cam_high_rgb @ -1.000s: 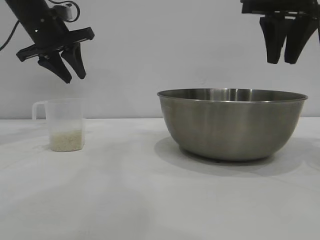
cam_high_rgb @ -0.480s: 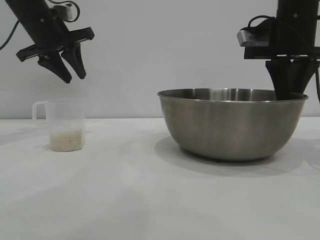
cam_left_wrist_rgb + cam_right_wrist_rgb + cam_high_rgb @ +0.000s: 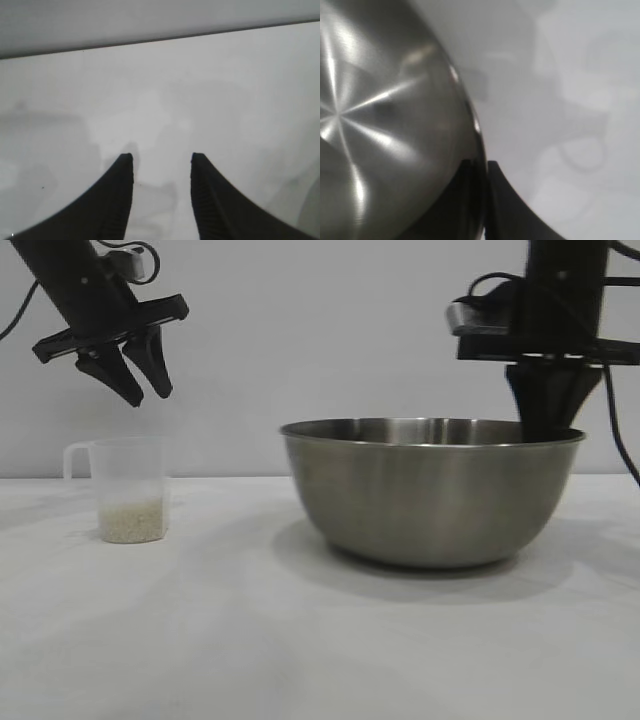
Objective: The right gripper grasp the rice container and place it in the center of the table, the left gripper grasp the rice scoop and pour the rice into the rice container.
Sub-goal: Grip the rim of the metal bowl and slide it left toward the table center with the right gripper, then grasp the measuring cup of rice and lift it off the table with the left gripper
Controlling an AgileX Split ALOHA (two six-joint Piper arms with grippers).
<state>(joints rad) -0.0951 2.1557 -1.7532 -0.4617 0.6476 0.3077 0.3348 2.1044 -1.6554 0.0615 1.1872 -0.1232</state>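
Observation:
The rice container (image 3: 430, 495), a big steel bowl, sits on the white table (image 3: 250, 640) right of the middle. My right gripper (image 3: 545, 425) is shut on its far right rim, one finger inside and one outside; the right wrist view shows the rim (image 3: 479, 145) pinched between them at the gripper (image 3: 484, 167). The rice scoop (image 3: 127, 490), a clear cup with a loop handle, stands at the left with rice (image 3: 131, 521) in its bottom. My left gripper (image 3: 140, 375) hangs open above the scoop, apart from it; it also shows in the left wrist view (image 3: 161, 157).
A plain pale wall stands behind the table. Bare tabletop lies between the scoop and the bowl and along the front.
My right gripper came down onto the bowl's rim and closed on it. The bowl has slid left, toward the table's middle. The left arm has not moved.

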